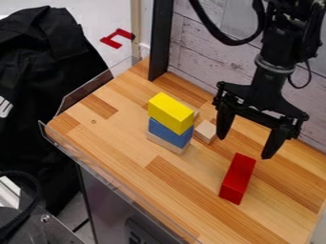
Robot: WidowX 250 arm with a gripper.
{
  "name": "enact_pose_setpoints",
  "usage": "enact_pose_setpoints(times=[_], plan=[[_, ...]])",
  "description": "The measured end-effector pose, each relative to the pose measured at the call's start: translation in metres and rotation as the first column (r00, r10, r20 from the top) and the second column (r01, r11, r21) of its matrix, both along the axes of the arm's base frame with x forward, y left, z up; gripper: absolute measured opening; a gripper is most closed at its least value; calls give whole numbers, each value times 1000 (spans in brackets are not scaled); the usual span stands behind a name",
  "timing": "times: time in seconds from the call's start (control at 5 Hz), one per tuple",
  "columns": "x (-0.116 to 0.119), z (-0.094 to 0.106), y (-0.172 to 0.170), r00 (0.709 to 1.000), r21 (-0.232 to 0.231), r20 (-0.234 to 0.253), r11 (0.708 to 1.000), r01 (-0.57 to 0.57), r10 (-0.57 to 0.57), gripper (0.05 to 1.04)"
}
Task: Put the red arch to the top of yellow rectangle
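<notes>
My gripper hangs at the right side of the work surface, open, with nothing between its fingers. Just below it, apart from the fingertips, a long red block lies on the wooden table; no arch opening can be made out from this angle. The yellow rectangle is left of the gripper, on top of a stack. Under it sits a blue block, which rests on a natural wood block at table level.
A small wood block stands right of the stack, between it and my gripper's left finger. Part of another pale block shows behind the stack. A clear plastic edge borders the wooden table on the left; a plank wall rises behind.
</notes>
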State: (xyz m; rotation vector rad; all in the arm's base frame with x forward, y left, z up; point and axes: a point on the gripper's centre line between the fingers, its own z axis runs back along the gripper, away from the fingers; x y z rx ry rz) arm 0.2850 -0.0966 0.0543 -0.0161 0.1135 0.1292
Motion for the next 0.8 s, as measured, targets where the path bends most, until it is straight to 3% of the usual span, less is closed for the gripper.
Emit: enact_pose_setpoints(times=[0.2, 0.8], plan=[[-5, -11, 1, 999, 9, -40, 1000, 2, -1, 999], [0, -23, -8, 1000, -44, -15, 999, 24, -24, 999]])
